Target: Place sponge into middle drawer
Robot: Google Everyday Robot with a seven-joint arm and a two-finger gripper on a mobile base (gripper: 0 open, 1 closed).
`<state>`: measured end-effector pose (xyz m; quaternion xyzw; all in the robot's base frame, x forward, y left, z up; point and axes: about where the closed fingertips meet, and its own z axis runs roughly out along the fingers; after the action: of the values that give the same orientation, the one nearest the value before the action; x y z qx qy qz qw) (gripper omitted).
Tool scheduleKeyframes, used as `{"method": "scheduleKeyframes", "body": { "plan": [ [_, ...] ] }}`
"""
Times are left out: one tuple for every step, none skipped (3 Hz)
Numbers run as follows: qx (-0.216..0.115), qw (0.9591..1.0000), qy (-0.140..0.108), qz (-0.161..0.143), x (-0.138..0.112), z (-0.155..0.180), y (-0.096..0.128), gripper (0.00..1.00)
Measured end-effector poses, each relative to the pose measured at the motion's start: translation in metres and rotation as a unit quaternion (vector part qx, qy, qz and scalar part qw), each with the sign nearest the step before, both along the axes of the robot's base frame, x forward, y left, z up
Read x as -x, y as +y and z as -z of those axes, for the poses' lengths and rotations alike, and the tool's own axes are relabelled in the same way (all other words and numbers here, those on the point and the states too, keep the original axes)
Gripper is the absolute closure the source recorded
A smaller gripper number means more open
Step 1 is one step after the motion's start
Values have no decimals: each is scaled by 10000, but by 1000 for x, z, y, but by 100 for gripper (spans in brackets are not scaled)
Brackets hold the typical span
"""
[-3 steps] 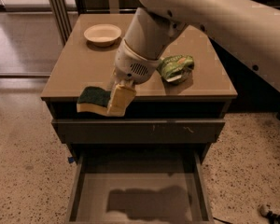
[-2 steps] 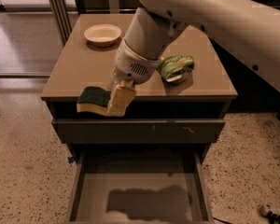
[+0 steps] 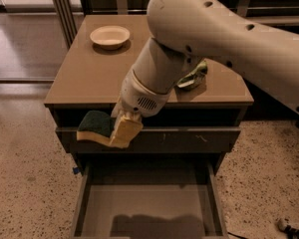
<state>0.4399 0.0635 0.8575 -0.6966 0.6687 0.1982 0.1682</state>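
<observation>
— Where is the gripper?
— The gripper (image 3: pixel 120 135) hangs just in front of the cabinet's front edge, toward its left corner. It is level with the closed drawer front (image 3: pixel 189 139) under the cabinet top (image 3: pixel 84 78).
— And the fingers?
— They are clamped on the sponge (image 3: pixel 95 125). The pale fingers (image 3: pixel 127 129) cover its right end. The rest juts out to their left, dark green side up and yellow foam beneath, sloping slightly down toward the fingers.
— Is it in the drawer?
— No. The middle drawer (image 3: pixel 149 203) stands pulled out below. The sponge is held in the air above the drawer's left side, close to the cabinet, touching neither floor nor walls. A shadow lies across the drawer floor toward its front.
— What sits on top?
— A bowl (image 3: pixel 109 36) sits near the back left corner. A snack bag (image 3: pixel 193 76) lies toward the right edge, partly hidden behind the arm (image 3: pixel 229 34).
</observation>
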Motion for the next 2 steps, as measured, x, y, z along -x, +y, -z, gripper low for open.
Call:
{"method": "scheduleKeyframes", "body": {
  "plan": [
    [-142,9998,125,80,24,28,1,100],
    [-57,9997,166,197,31,90,-12,100]
  ]
}}
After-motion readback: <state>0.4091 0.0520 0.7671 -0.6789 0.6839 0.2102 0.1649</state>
